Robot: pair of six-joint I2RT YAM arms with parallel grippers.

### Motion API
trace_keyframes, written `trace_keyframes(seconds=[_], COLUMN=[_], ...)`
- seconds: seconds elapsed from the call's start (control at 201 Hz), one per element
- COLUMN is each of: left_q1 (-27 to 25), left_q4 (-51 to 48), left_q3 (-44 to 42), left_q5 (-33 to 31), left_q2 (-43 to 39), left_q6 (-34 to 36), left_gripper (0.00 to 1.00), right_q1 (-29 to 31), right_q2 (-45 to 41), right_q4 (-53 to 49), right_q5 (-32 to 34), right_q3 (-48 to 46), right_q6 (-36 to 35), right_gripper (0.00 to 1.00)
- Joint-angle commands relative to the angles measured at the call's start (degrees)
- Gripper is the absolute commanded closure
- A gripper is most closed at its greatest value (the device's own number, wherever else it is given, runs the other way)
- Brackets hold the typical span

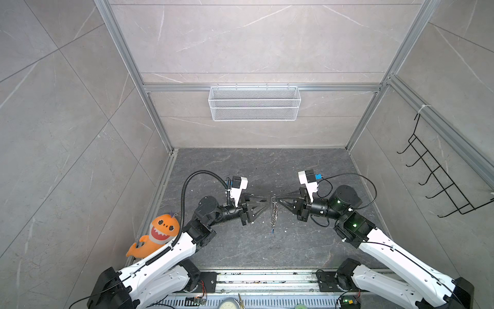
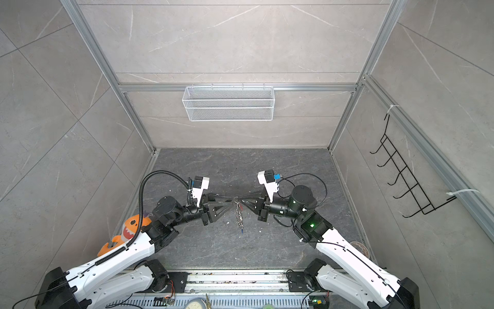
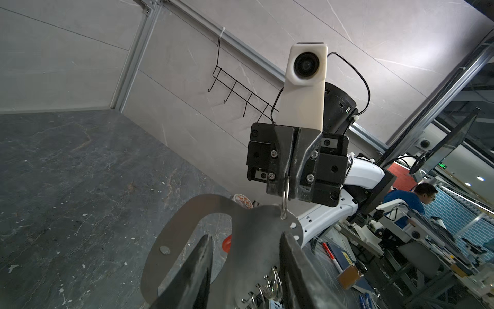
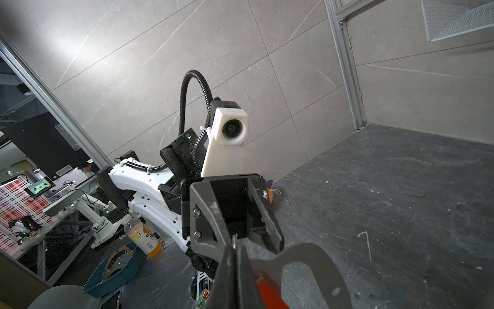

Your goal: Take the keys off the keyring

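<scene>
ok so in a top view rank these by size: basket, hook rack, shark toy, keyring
1. hook rack and basket: they look about alike across, so not ranked
2. shark toy
3. keyring, hanging edge-on, thinnest

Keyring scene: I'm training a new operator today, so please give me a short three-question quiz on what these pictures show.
1. True or false: the right gripper has its jaws wide open.
2. Where is the keyring? A: flat on the floor. B: hanging from the right gripper. C: in the wire basket.
3. In the left wrist view, what colour is the key tag seen through the keyring's oval hole?

Key:
1. False. It is shut on the keyring's small wire ring.
2. B.
3. Red.
</scene>
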Motion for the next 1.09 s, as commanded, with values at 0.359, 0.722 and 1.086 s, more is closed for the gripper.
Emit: trace_keyframes(seconds=[0.359, 0.722, 1.086], left_q1=[-0.60, -0.66, -0.66], left_q4=[9.21, 8.78, 6.14], left_q3=[3.00, 3.78, 4.07], left_q5=[4.54, 4.41, 3.69], left_q2=[0.69, 1.88, 0.06], left_q6=[-1.95, -1.35, -0.33], left_gripper=[0.61, 0.76, 1.00], right_q1=[0.79, 1.77, 2.03], right_q2=[0.31, 1.14, 1.13], right_q4=[6.44, 7.80, 7.69], right_q5=[1.07, 1.05, 1.21], right_q3=[-1.47, -1.97, -3.27], right_q6=[2.66, 3.11, 3.55], right_gripper=[1.00, 1.00, 1.00])
